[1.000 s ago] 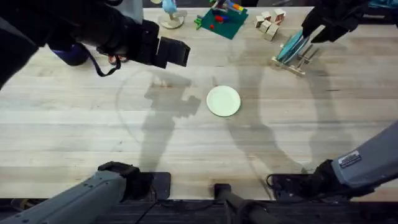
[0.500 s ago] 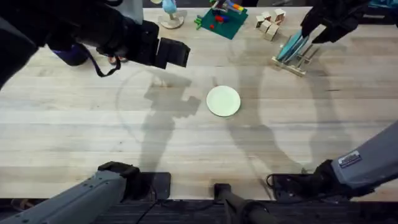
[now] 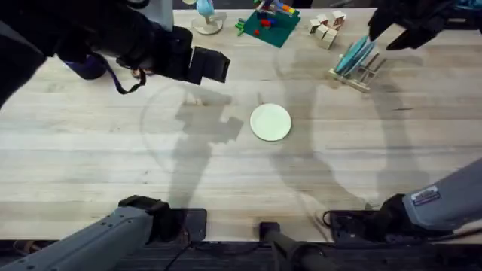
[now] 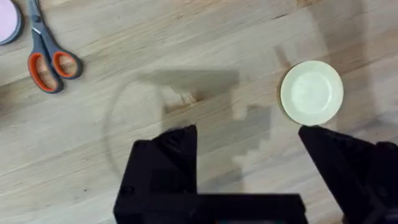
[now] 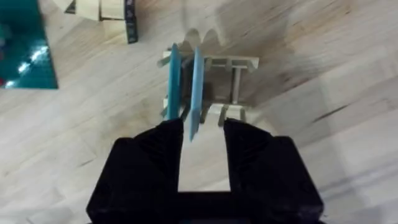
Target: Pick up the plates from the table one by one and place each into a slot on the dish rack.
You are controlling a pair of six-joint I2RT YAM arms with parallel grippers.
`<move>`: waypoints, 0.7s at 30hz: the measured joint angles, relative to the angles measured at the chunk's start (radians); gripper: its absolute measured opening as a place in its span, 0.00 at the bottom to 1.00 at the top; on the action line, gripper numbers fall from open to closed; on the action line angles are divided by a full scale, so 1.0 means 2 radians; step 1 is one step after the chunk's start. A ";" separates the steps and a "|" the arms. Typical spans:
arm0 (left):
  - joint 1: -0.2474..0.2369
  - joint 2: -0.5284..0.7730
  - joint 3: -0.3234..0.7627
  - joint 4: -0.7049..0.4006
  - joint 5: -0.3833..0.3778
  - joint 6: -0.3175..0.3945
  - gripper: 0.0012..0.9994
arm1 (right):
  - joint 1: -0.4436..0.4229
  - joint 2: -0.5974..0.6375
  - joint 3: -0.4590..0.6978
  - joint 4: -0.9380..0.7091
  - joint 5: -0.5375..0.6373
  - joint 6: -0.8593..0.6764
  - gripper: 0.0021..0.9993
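Observation:
The pale cream plate (image 3: 270,122) lies flat near the middle of the table (image 3: 90,158), also seen as the cream plate (image 4: 311,92). A light blue plate (image 3: 353,54) stands on edge in the small wooden dish rack (image 3: 364,74) at the back right. My right gripper (image 3: 385,34) hovers just above that rack. In the right wrist view it (image 5: 203,127) is open, and the blue plate's (image 5: 196,87) upper edge sits between its fingers without contact. My left gripper (image 3: 212,64) hangs high over the back left, open (image 4: 249,165) and empty.
Orange-handled scissors (image 4: 48,57) and a pink dish (image 4: 6,22) lie at the back left. Wooden blocks (image 3: 327,28) and a green toy board (image 3: 267,26) sit at the back edge near the rack. Bare tabletop surrounds the cream plate.
My right gripper has drawn slightly up and away from the blue plate, which stays standing in the rack. The left arm and the cream plate have not moved.

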 joint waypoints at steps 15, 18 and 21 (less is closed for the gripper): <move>0.000 0.000 0.000 0.000 0.000 0.000 1.00 | 0.031 -0.112 0.000 -0.098 0.001 -0.100 0.99; 0.000 0.000 0.000 -0.002 0.000 0.000 0.99 | 0.053 -0.132 0.000 -0.118 0.000 -0.123 1.00; 0.000 0.000 0.000 -0.007 0.000 0.000 0.99 | 0.076 -0.150 0.000 -0.143 0.001 -0.144 1.00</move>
